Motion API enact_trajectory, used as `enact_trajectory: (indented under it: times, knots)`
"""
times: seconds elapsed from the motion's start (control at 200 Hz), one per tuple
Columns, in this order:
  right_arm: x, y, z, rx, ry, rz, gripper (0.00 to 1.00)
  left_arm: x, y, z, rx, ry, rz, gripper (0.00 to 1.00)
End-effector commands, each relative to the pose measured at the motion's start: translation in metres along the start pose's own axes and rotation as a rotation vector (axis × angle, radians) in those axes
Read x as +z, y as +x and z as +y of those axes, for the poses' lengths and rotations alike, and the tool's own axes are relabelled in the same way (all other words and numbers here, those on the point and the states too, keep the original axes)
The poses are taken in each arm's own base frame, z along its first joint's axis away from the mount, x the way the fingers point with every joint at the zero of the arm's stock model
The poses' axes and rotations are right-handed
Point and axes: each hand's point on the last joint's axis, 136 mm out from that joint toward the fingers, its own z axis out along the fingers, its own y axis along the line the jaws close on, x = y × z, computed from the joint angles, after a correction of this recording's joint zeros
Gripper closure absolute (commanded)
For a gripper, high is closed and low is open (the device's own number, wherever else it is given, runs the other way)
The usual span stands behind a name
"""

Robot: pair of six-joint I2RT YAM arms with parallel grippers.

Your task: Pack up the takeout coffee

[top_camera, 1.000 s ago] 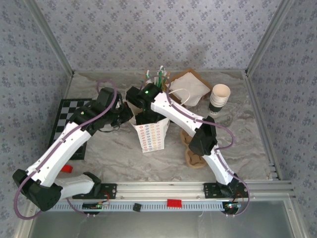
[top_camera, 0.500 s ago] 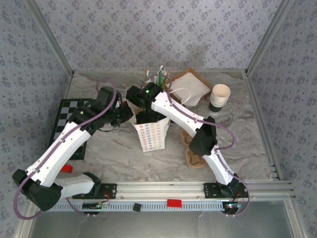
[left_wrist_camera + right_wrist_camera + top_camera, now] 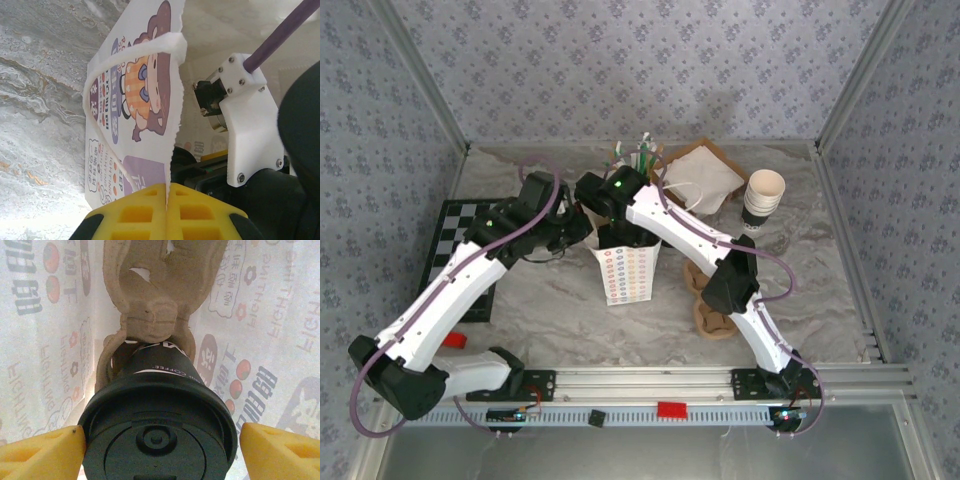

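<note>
The white bag [image 3: 625,272] bears colourful cartoon prints; cup lid [image 3: 157,440] black, carrier [image 3: 150,315] tan, board [image 3: 452,228] checkered.

Here we are in a robot lab cell: silver aluminium extrusion frame [image 3: 650,378], grey floral-print backdrop panels [image 3: 620,70] walling it in, marble-print tabletop [image 3: 800,290] underneath.

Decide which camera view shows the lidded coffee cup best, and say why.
Right wrist: the coffee cup is seen from above, its black lid clear, standing in the pulp carrier. In the top external view the right arm and paper bag cover it; in the left wrist view the bag's wall hides it.
</note>
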Motion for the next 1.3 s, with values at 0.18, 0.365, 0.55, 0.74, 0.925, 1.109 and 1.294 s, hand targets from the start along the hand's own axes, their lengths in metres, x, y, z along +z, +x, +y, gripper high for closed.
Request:
enact_trajectory:
  times: [0.18, 0.365, 0.55, 0.74, 0.925, 1.109, 1.294]
  knots:
    - [-0.046, 0.001, 0.012, -0.004, -0.125, -0.084, 0.06, 0.009, 0.01, 0.013, 0.018, -0.064, 0.044, 1.0]
    - [-0.051, 0.001, 0.011, 0.02, -0.13, -0.092, 0.0, 0.009, 0.01, 0.016, 0.025, -0.081, 0.042, 1.0]
    - [-0.054, -0.001, 0.014, 0.029, -0.149, -0.097, 0.0, 0.011, 0.011, 0.013, 0.034, -0.086, 0.047, 1.0]
    - [-0.055, -0.001, 0.016, 0.039, -0.16, -0.098, 0.0, 0.012, 0.012, 0.013, 0.046, -0.105, 0.046, 1.0]
    - [-0.054, -0.002, 0.015, 0.052, -0.156, -0.095, 0.06, 0.014, 0.014, 0.01, 0.053, -0.106, 0.053, 1.0]
    - [-0.049, 0.0, 0.016, 0.055, -0.157, -0.078, 0.05, 0.007, 0.01, 0.003, 0.056, -0.076, 0.039, 0.77]
    - [-0.046, 0.0, 0.017, 0.058, -0.157, -0.072, 0.0, 0.0, 0.011, -0.003, 0.052, -0.044, 0.044, 0.73]
